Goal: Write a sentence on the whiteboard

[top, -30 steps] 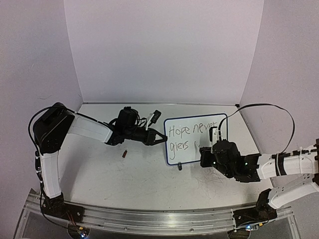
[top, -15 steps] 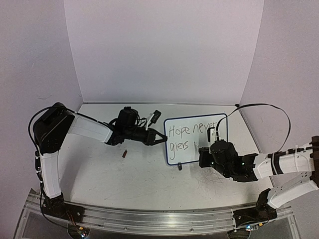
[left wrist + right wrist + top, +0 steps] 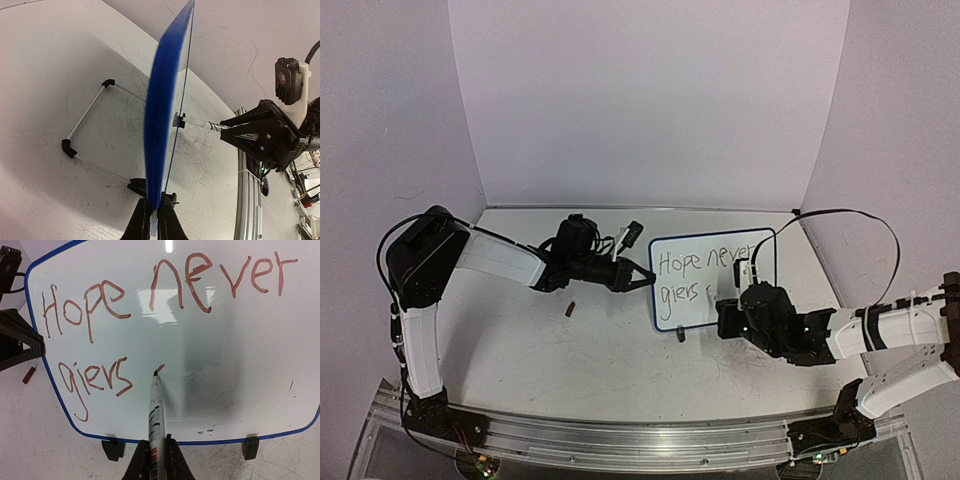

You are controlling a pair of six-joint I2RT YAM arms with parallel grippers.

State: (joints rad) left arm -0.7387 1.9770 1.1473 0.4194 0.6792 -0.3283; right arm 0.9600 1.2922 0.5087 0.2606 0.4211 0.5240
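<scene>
Our right hand (image 3: 152, 460) is clamped narrow on the marker (image 3: 156, 410), which sticks straight out from between the fingers. Its tip touches the whiteboard (image 3: 250, 370) just right of the second line's first word. A short fresh tick of reddish ink sits at the tip.

Over the last second, in the overhead view, this hand has slid left along the lower line. It has drawn closer to the word already written there, while the board has not moved. We read that as the pen settling at the start of the next word, not finishing one.

The sentence (image 3: 165, 290) so far shows "Hope never" on top and a rough "gives" beneath. The closing word is still missing, so we judge the writing to be well past halfway.

Our left hand (image 3: 152, 222) has stayed put, pinched shut on the board's blue left edge (image 3: 162, 115) and bracing it against the pen's push. From that wrist view the wire stand (image 3: 90, 117) props the board from behind.

The board stands tilted on the desk (image 3: 570, 370), right of its middle and toward the far edge, between the two hands. A small reddish piece (image 3: 571, 309), possibly the cap, lies loose on the desk to its left.
</scene>
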